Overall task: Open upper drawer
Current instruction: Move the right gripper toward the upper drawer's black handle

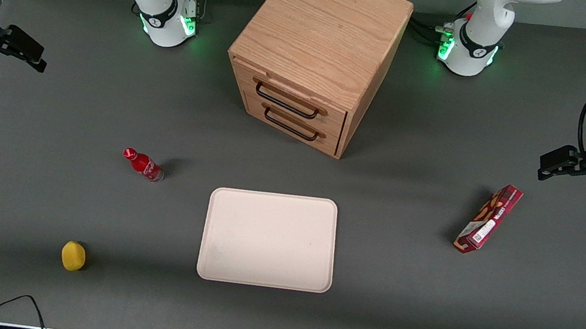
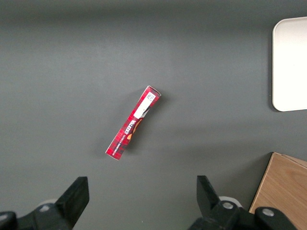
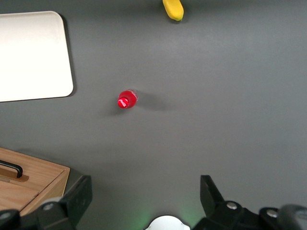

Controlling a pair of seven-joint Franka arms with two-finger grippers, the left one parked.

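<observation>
The oak cabinet (image 1: 323, 34) stands at the middle of the table near the arm bases. Its upper drawer (image 1: 280, 89) is shut, with a wooden ridge and a thin black bar handle (image 1: 285, 102). The identical lower drawer (image 1: 293, 126) below it is shut too. My gripper (image 1: 32, 55) hovers high above the table toward the working arm's end, well away from the cabinet, open and empty. In the right wrist view the gripper (image 3: 144, 191) shows both fingers spread wide over bare mat, with a corner of the cabinet (image 3: 33, 184) and one black handle (image 3: 12, 168) beside it.
A pale tray (image 1: 268, 238) lies in front of the cabinet, nearer the camera. A red bottle (image 1: 143, 164) and a yellow object (image 1: 73, 255) sit toward the working arm's end. A red snack box (image 1: 489, 218) lies toward the parked arm's end.
</observation>
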